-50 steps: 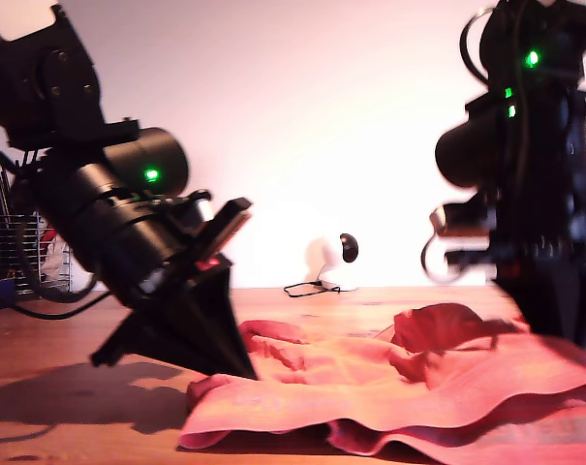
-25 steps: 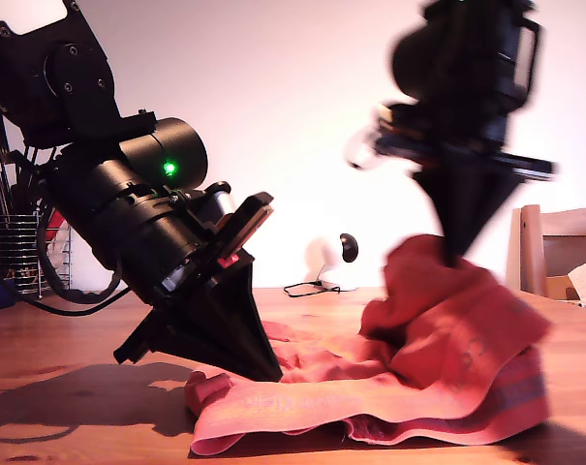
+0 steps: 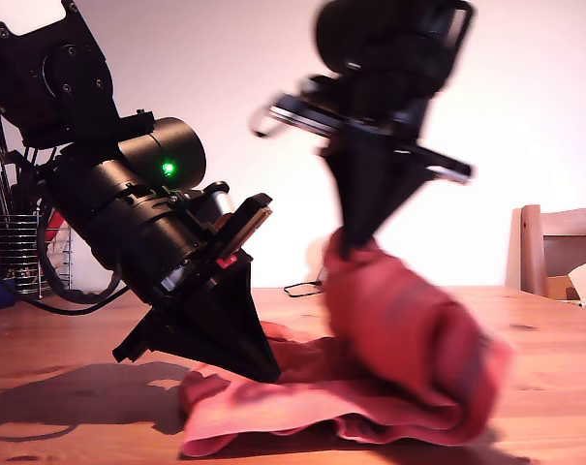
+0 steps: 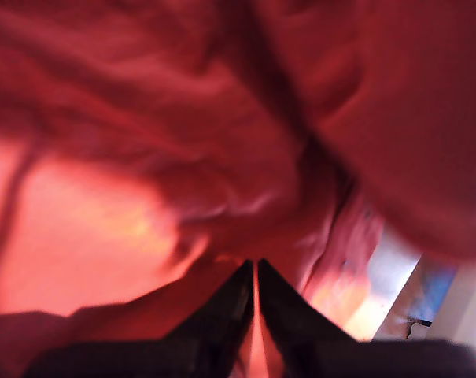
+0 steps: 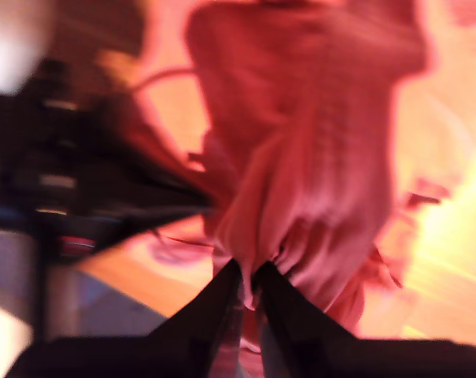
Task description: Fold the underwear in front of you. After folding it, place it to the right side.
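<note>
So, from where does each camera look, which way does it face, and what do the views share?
Exterior view: low, near table height, facing both arms and the underwear; my first tool at its left, my second tool high at centre.
First wrist view: on my first tool, looking along its closed jaws into the cloth.
Second wrist view: on my second tool, looking down the hanging cloth; the first arm shows.
Shared: all see the underwear.

**Both grippers clamped on cloth**

My first gripper (image 4: 255,272): arm angled down from exterior view's left, tips at table level, jaws closed on the underwear (image 3: 389,368). My second gripper (image 5: 248,276): raised mid-frame, pointing down, motion-blurred, jaws pinched on a lifted fold.
</note>
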Motion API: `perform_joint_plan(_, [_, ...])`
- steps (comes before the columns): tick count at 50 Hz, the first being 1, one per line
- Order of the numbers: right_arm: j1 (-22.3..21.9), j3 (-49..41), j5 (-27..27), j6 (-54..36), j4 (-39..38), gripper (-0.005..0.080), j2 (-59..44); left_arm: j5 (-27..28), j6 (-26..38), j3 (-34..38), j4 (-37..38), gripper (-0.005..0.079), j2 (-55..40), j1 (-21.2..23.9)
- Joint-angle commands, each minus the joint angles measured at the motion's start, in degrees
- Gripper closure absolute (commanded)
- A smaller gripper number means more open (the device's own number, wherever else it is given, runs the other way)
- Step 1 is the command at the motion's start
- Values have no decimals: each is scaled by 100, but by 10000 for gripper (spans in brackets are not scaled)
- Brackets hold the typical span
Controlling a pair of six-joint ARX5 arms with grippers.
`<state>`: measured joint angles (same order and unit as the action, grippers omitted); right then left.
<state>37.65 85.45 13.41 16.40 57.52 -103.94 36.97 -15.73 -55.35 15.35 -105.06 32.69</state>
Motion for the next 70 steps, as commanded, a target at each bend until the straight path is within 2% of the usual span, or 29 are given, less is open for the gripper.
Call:
perform_joint_plan(1, [107,55,81,103,-149,765,85,7,37,48,-26,764,90,-7])
perform_joint_plan(13, [350,55,166,431,-621,765,83,107,72,48,-37,764,90,-7])
perform_joint_plan(20, [354,55,94,332,-487,765,83,328,72,46,-55,764,129,-70])
perform_joint_plan(30, [195,55,101,151,-339,765,83,317,81,46,-15,764,573,-337])
perform_joint_plan(37, [118,55,157,116,-404,765,83,-247,269,46,393,764,1003,-540])
perform_joint_plan(41, [81,55,149,4,-354,765,83,-407,398,46,704,764,1060,-645])
perform_joint_plan(45, [81,55,146,4,-398,765,83,-789,437,48,1091,764,1056,-715])
perform_joint_plan(48, [79,55,146,0,-407,765,83,-1119,726,57,1274,764,1051,-717])
perform_joint_plan(57, [46,55,149,-52,-385,765,83,-1779,881,59,1320,764,885,-717])
perform_joint_plan(65, [44,55,146,-151,-315,765,83,-1989,968,59,1316,764,505,-717])
perform_joint_plan(70, [42,55,149,-214,-313,765,83,-2378,984,59,1322,764,411,-669])
